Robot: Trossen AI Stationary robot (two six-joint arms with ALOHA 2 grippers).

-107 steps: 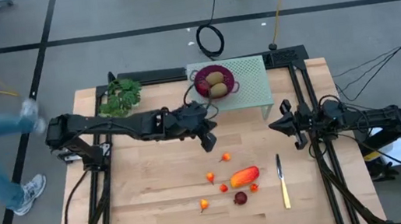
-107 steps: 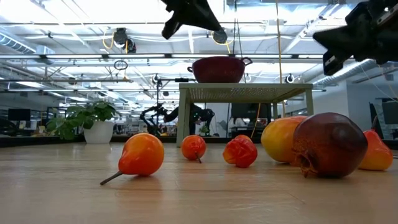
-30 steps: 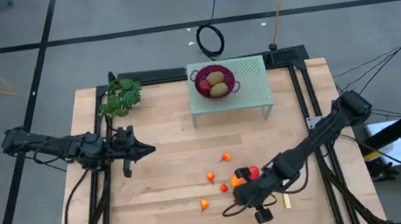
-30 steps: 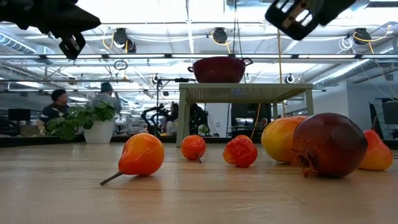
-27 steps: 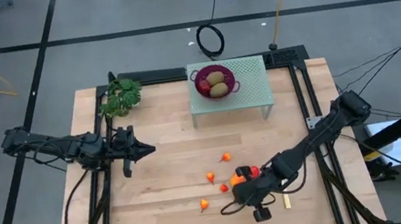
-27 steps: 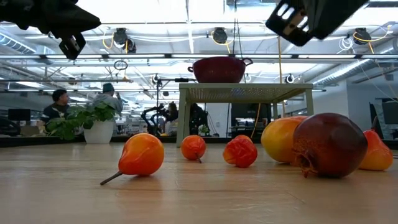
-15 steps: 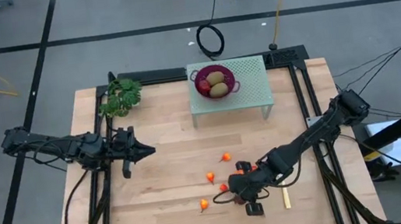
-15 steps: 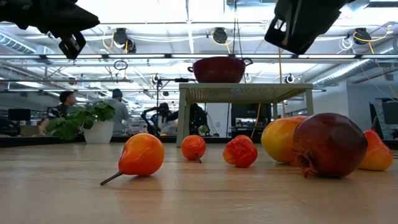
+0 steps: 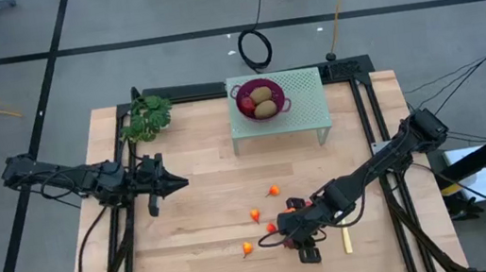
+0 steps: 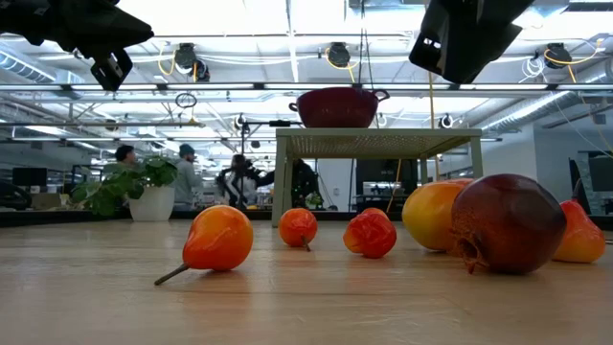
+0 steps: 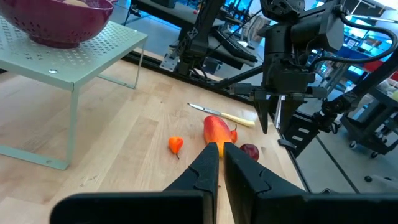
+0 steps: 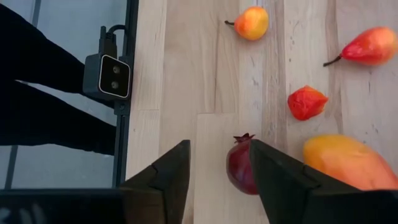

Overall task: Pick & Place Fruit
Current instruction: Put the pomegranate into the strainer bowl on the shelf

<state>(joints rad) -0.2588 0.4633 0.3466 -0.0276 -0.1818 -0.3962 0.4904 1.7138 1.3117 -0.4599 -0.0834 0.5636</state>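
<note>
My right gripper (image 12: 219,148) hangs open above the fruit near the table's front edge. A dark red ball (image 12: 241,170) lies on the wood below the gap between its fingers, untouched. Beside the ball lie the long orange-red piece (image 12: 343,163) and several tiny orange-red ones (image 12: 306,102). At the back, the maroon bowl (image 9: 260,98) on a green stand holds two olive-brown ovals (image 9: 262,103) and a red piece. My left gripper (image 11: 216,153) is shut on nothing, held still over the table's left side.
A yellow-handled knife (image 11: 222,116) lies to the right of the fruit. A leafy green bunch (image 9: 146,117) sits at the back left. The green stand (image 9: 302,113) takes up the back middle. People move in the room beyond the table.
My right gripper has moved down and toward the table's front edge, over the fruit, and has rolled about its own axis. The fruit has stayed where it was.
</note>
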